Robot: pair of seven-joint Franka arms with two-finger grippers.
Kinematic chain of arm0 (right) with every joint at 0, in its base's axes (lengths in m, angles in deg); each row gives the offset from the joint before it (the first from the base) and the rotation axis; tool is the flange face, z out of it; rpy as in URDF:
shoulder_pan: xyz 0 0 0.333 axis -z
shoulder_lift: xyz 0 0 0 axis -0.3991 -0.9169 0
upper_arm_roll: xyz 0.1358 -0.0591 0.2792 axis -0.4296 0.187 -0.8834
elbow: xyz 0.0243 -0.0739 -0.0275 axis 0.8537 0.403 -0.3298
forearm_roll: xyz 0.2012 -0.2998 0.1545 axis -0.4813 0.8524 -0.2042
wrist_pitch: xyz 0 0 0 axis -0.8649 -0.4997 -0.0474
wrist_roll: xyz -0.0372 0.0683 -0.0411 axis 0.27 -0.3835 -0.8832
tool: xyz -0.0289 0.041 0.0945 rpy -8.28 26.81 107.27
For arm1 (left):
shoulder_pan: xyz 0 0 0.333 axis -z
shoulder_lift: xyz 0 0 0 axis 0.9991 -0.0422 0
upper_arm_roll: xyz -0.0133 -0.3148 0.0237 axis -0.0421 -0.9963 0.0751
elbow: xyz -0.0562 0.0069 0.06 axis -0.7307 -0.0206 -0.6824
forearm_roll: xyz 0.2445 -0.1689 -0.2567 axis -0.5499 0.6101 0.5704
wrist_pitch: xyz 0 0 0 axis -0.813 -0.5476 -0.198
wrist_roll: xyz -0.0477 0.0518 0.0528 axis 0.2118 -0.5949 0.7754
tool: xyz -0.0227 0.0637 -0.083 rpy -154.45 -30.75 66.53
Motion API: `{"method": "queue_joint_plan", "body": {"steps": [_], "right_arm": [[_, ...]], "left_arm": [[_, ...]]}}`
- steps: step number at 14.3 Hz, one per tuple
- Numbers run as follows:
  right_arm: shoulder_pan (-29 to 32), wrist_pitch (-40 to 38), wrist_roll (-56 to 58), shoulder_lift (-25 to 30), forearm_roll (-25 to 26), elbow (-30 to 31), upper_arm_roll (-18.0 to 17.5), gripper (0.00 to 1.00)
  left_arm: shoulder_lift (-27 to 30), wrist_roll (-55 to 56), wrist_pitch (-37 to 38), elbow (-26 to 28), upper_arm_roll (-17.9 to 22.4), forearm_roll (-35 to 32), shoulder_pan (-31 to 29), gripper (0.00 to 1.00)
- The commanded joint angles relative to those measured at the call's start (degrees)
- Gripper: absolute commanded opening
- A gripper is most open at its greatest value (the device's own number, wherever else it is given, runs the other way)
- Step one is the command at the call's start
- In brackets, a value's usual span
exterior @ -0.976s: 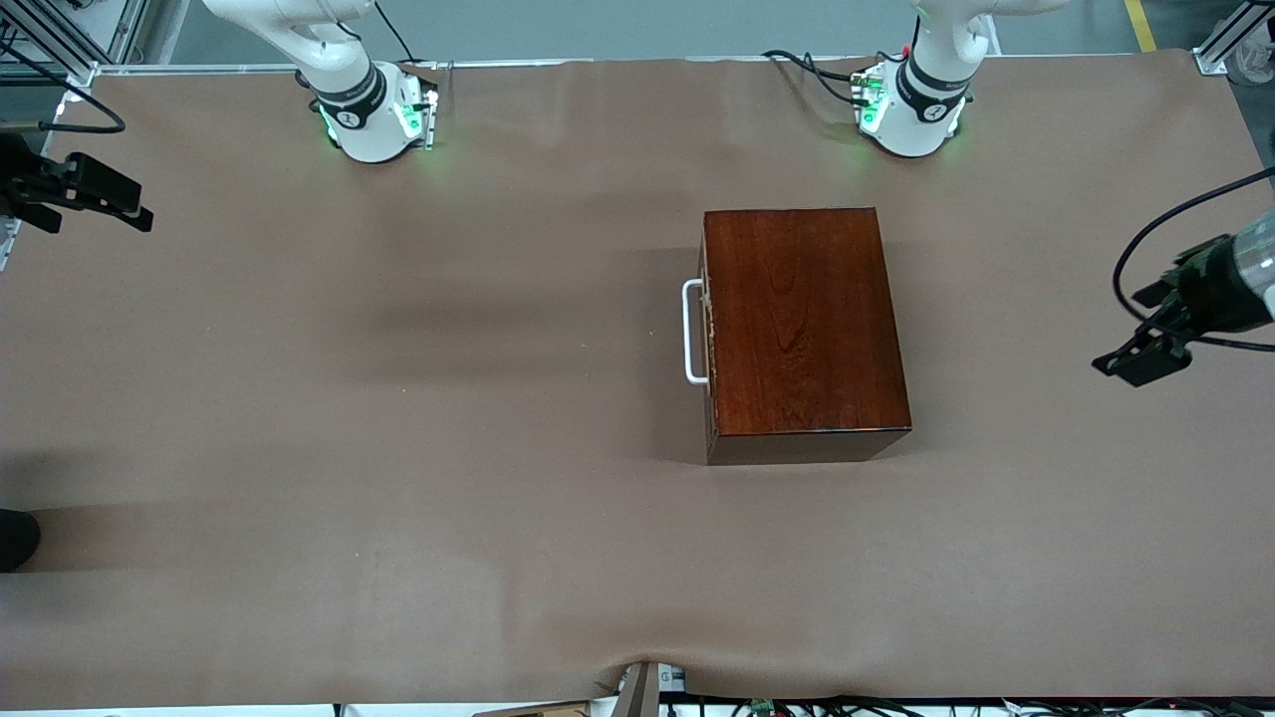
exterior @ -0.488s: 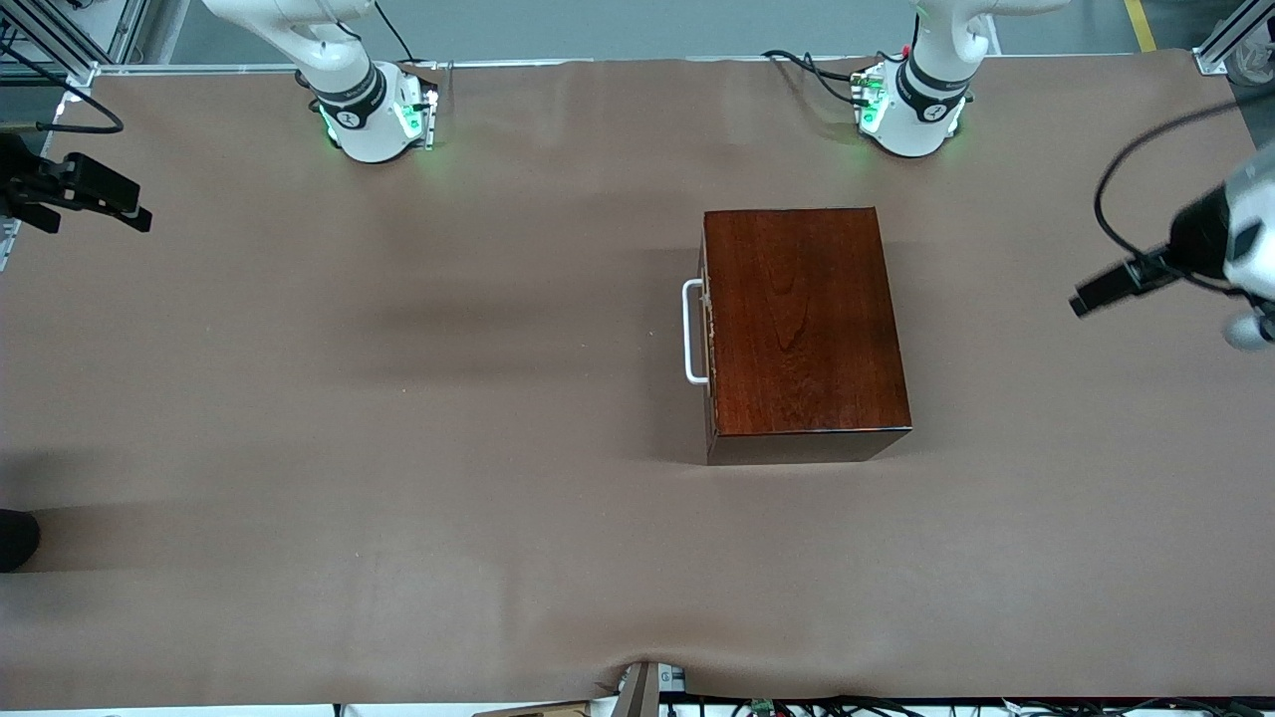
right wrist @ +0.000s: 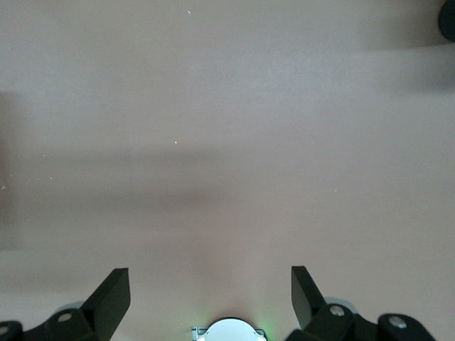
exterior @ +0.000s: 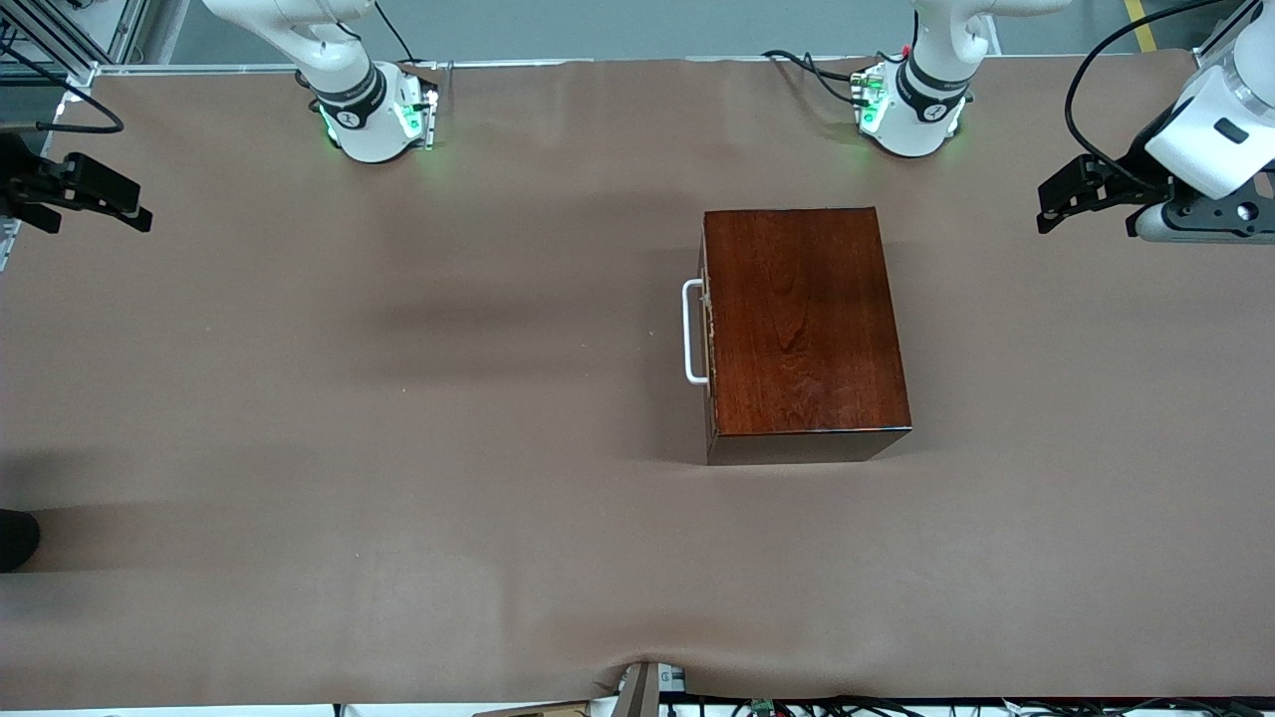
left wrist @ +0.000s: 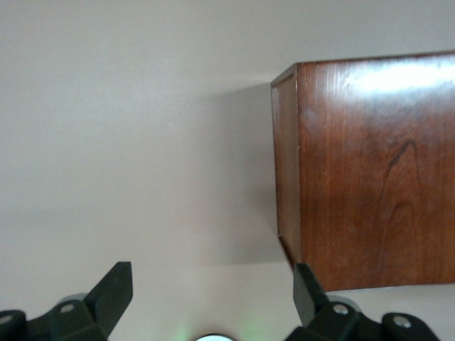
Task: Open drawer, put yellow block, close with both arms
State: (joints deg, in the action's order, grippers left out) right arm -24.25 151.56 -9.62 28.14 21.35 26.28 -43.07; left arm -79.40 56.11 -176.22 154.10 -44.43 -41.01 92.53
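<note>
The dark mahogany box [exterior: 802, 319] stands on the table, toward the left arm's end. Its drawer is shut, and the white U-shaped handle [exterior: 690, 332] faces the right arm's end. The yellow block is out of view. My left gripper [exterior: 1046, 209] is open and empty over the table's left-arm end, apart from the box. In the left wrist view my left gripper [left wrist: 211, 277] points toward a corner of the box [left wrist: 370, 170]. My right gripper [exterior: 139, 214] is open and empty over the right-arm end; in the right wrist view it [right wrist: 211, 278] has only bare table under it.
The brown table cover [exterior: 398, 398] is bare around the box. A dark round object [exterior: 15, 538] sits at the table's right-arm edge, nearer the front camera. Cables [exterior: 817, 70] lie by the left arm's base [exterior: 906, 115].
My left gripper has swung along the table's end toward its arm's base and turned toward the box. The right arm, the box and the drawer have not moved.
</note>
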Motion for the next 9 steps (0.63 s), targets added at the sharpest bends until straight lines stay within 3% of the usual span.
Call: {"method": "queue_joint_plan", "body": {"steps": [1, 9], "right_arm": [[0.64, -0.35, -0.13, -0.29, -1.07, -0.79, -0.10, 1.00], [0.73, -0.44, -0.13, -0.29, -1.07, -0.79, -0.10, 1.00]], "left_arm": [[0.12, -3.40, 0.81, 0.38, 0.11, -1.66, -0.38, 1.00], [-5.50, -2.43, 0.81, -6.73, 0.20, -4.21, -0.20, 1.00]]}}
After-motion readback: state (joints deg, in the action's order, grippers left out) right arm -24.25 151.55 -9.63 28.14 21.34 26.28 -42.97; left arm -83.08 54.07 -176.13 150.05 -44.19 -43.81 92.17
